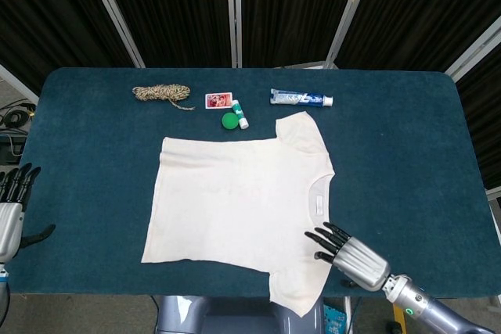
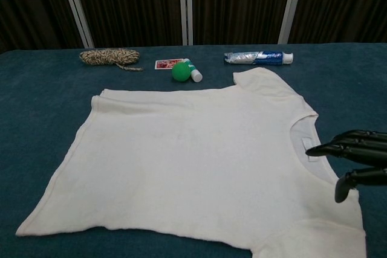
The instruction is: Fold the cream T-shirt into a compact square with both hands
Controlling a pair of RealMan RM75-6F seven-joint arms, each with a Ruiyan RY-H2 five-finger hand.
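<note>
Right hand (image 1: 348,253), fingers spread and empty, over flat, unfolded cream T-shirt (image 1: 235,201).

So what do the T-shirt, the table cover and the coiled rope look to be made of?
T-shirt: soft cream knit, probably cotton; matte, lying limp with faint creases.
Table cover: dark teal fabric, felt or short-pile cloth by its fuzzy, non-reflective look.
Rope: twisted fibre, tan and white strands, possibly jute or cotton.

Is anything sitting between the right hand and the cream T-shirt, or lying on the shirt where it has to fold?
Nothing visible does. The right hand is already at the cream T-shirt by the near shoulder. The rope, card, green ball, glue stick and toothpaste tube all lie beyond the shirt's far edge, off the cloth.
</note>
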